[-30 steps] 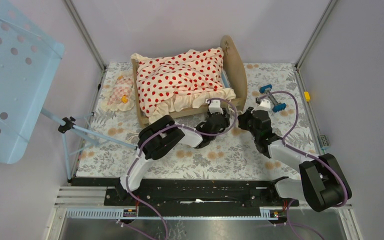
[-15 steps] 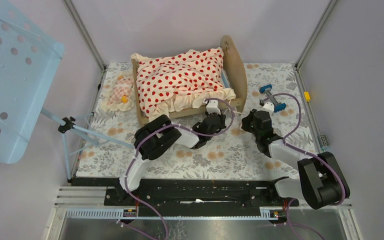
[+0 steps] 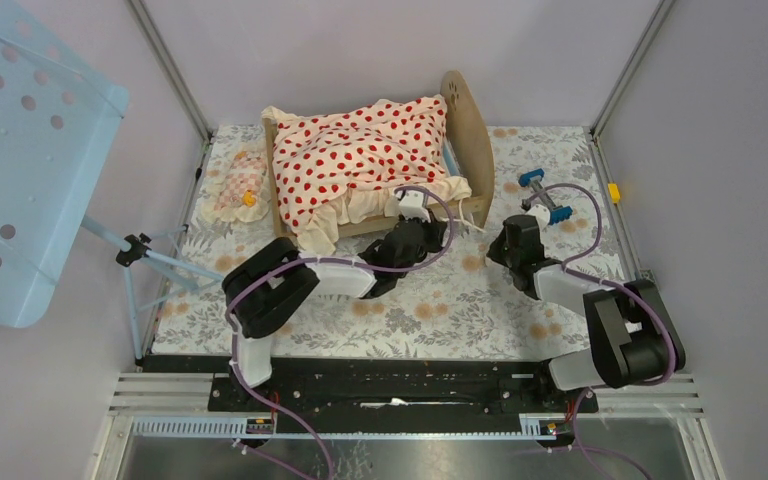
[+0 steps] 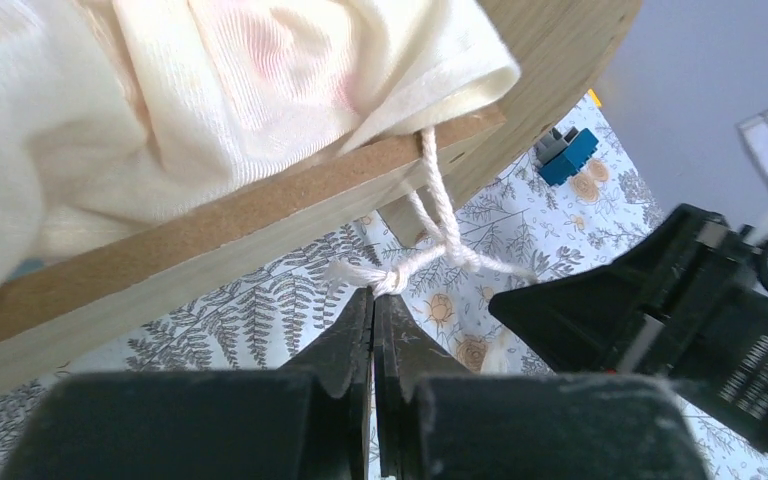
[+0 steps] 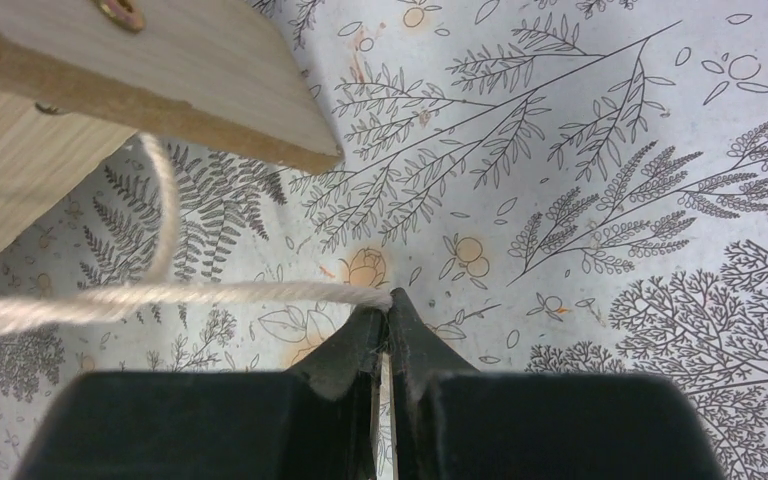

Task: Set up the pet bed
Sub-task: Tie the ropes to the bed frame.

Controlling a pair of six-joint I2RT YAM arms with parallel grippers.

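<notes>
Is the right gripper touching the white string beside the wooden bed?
Touching. The right wrist view shows the white string ending between the shut fingertips of the right gripper.

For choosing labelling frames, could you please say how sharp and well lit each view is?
Top external: evenly lit, sharp. Left wrist: the blanket near the lens is washed out and soft. Right wrist: the string blurs toward the left edge; the mat is crisp.

No text, brand or number legible in any view. Left wrist view: white lettering on the black housing (image 4: 750, 365) at the right edge, tilted and too blurred to read. Top view: faint pale marks on the black base plate (image 3: 360, 385), unreadable.
</notes>
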